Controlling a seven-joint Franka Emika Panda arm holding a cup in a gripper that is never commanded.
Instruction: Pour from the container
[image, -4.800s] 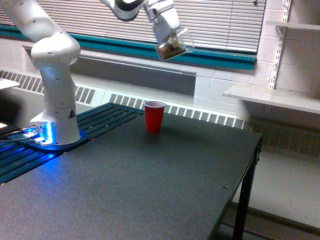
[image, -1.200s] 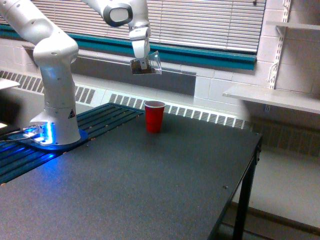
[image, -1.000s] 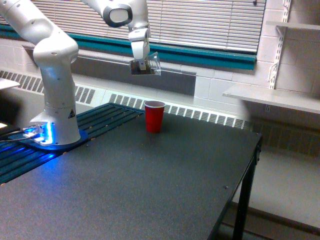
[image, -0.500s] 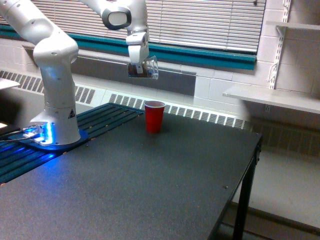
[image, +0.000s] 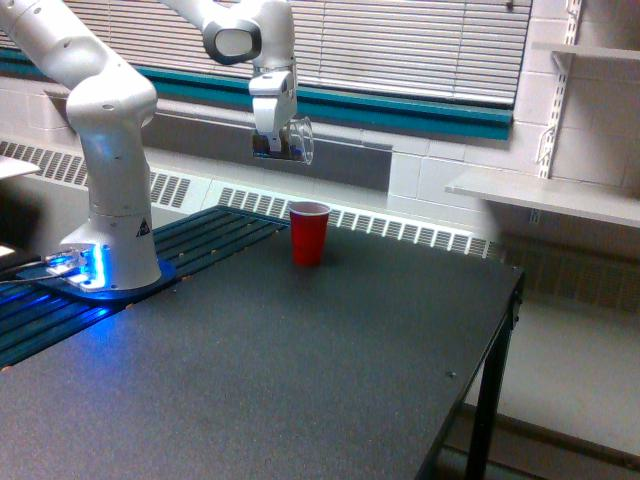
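Horizontal window blinds (image: 420, 45) over a teal band (image: 420, 112) and a white block wall back the scene, with a dark speckled tabletop (image: 300, 370) filling the lower part of the exterior view.

Gripped in the jaws of the gripper (image: 272, 143) is the small clear see-through plastic cup (image: 296, 141), raised in the air well above the tabletop. The cup is tipped onto its side, its mouth turned toward the exterior view's right, so it sticks out sideways from the jaws. Dark contents show through its wall close to the jaws; what they are is too small to tell. The jaws are closed on the cup's body and point out nearly level from the white wrist behind them.

Below the jaws and a little toward the exterior view's right, 1 opaque red plastic cup (image: 309, 233) stands upright on the tabletop, mouth open upward. It is well apart from the held cup, with clear air between the 2.

Up from the jaws, the white jointed robot arm (image: 235, 30) bends toward the exterior view's left and comes down to its white column base (image: 118, 215), which stands at the tabletop's far left edge on a mount lit blue. A long white radiator grille (image: 400, 228) runs along the wall behind the red cup. Farther toward the exterior view's right, white wall shelves (image: 545, 195) are mounted on the block wall.
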